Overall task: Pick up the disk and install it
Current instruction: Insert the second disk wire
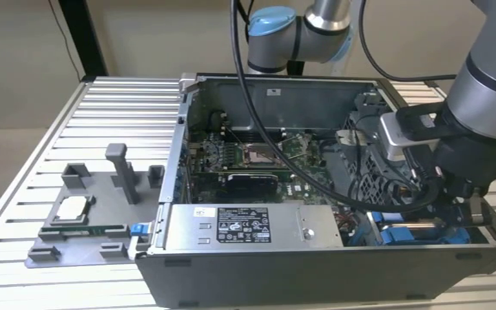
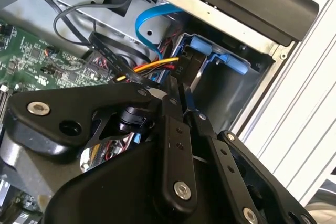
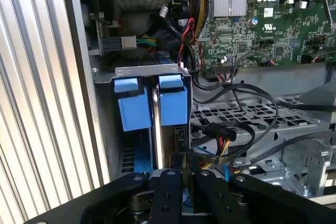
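Two black fingers of the gripper [image 3: 182,170] lay drawn nearly together, with only a slit between them and nothing seen gripped. In both wrist views their tips sat just over the end of the disk [image 3: 172,103]. The disk stood on edge in its blue carrier, down in the bay at the case's [image 1: 317,271] near corner, on the exterior view's right. A second blue tab [image 3: 131,106] stood just beside it in the same bay. A bundle of red, yellow and black wires [image 3: 223,142] ran close past the fingers. In the exterior view, the arm [image 1: 489,97] came down steeply from above into that corner, its wrist bent low inside the case wall. Beyond lay the green board [image 1: 257,155], and farther still the slatted table [image 1: 101,116].
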Robot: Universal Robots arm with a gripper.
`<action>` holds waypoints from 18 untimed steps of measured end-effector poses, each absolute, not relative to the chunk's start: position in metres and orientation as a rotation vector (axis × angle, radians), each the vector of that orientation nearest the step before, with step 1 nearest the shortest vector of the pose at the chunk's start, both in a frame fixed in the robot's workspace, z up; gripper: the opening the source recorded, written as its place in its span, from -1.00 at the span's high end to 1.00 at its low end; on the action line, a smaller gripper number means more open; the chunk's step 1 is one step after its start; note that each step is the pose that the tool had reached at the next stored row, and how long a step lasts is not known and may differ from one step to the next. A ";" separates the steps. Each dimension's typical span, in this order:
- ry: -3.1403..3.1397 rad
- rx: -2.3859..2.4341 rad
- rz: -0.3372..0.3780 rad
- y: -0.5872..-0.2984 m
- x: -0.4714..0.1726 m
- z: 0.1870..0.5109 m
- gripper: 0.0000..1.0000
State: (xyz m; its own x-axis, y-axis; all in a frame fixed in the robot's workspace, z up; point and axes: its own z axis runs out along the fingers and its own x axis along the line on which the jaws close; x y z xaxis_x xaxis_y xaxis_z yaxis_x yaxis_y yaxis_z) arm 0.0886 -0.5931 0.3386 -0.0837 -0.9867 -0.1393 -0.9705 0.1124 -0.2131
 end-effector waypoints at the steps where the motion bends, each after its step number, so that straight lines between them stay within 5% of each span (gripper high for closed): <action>1: 2.144 -1.940 -0.095 -0.593 0.089 0.338 1.00; 18: 2.144 -1.940 -0.096 -0.592 0.089 0.328 1.00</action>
State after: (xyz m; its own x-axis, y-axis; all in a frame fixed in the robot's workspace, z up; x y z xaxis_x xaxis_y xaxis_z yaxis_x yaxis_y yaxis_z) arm 0.0890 -0.5924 0.3277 -0.0837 -0.9868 -0.1387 -0.9705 0.1123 -0.2133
